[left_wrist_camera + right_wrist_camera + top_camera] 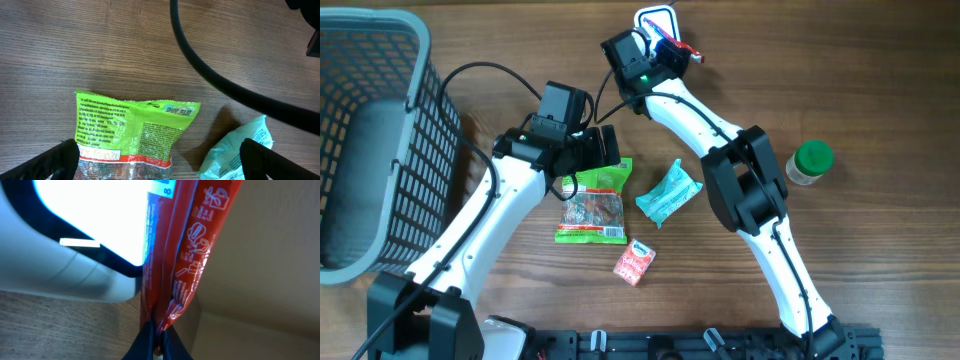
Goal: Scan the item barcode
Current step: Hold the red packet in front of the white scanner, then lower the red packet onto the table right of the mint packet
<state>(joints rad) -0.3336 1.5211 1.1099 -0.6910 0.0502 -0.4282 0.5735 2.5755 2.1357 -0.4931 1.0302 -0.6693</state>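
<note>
Scanning at twelve o'clock.
Right claw (pixel 157 349) grips packet (pixel 187 255), left claw (pixel 162 162) gapes; I'd turn packet, seemingly edge-on, toward scanner (pixel 60 275).

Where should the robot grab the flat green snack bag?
Come straight down from above and pinch the green bag across its narrow width near the crimped top end. It lies flat on the table, with nothing sticking up, and the open left gripper hangs over it, jaws either side.
</note>
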